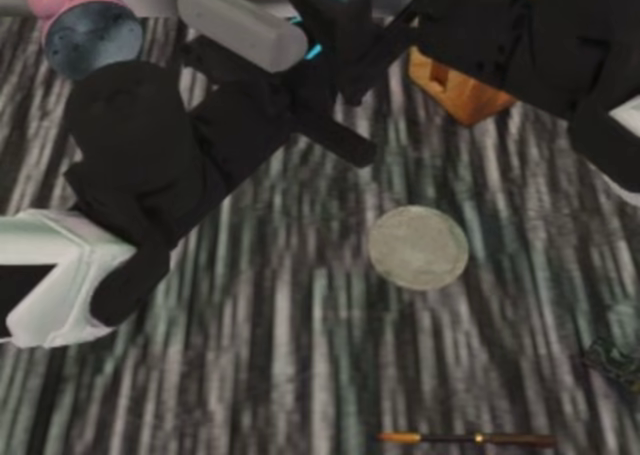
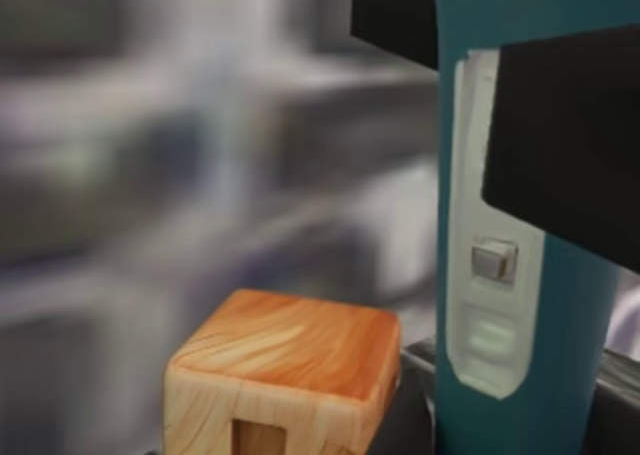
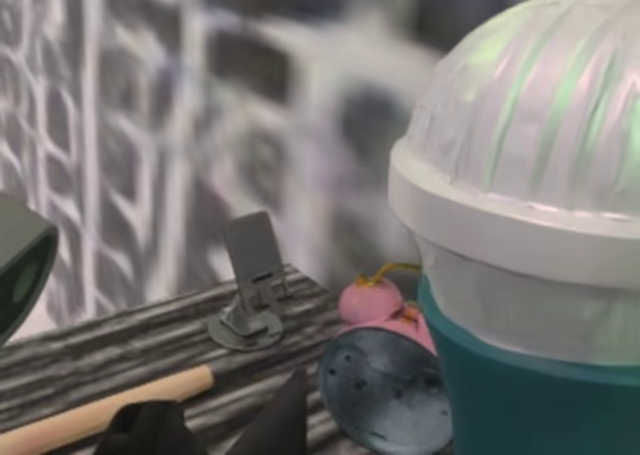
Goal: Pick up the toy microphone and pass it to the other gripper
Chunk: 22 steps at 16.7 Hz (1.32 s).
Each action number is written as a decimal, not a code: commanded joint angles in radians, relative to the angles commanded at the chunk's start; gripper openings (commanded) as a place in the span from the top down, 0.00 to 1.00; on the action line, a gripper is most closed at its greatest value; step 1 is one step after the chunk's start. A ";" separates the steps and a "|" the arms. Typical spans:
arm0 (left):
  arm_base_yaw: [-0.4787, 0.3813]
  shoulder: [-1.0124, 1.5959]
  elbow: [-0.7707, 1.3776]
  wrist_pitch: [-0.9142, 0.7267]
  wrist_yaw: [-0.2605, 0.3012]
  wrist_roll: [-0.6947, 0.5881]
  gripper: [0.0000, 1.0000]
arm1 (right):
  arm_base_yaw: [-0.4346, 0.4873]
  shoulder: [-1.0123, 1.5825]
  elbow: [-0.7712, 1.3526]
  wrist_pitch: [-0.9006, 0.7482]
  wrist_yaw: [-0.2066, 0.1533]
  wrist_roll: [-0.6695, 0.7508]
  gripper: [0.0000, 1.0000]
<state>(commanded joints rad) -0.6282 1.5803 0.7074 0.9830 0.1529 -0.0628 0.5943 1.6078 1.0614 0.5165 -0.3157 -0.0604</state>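
Note:
The toy microphone (image 1: 243, 25) is held high above the table, its white head (image 3: 530, 135) pointing up and a strip of its teal handle (image 2: 520, 305) showing beside my grippers. My left gripper (image 1: 322, 110) is shut on the handle's lower end, with a dark finger pressed on each side of it. My right gripper (image 1: 348, 43) reaches in from the top right. Its black fingers (image 2: 570, 145) flank the handle higher up, near the white switch patch (image 2: 492, 260), and look open. The rest of the handle is hidden under the two grippers.
An orange wooden block (image 1: 470, 93) sits below the right arm. A round grey disc (image 1: 418, 247) lies mid-table, with a thin orange-tipped stick (image 1: 470, 438) near the front edge. A pink and blue toy (image 1: 85, 23) stands at the back left, next to a small grey stand (image 3: 250, 285).

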 joint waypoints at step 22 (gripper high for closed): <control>0.000 0.000 0.000 0.000 0.000 0.000 1.00 | 0.005 0.010 0.010 0.002 0.005 0.000 1.00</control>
<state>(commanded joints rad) -0.6282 1.5803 0.7074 0.9830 0.1529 -0.0628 0.5989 1.6182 1.0714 0.5186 -0.3110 -0.0602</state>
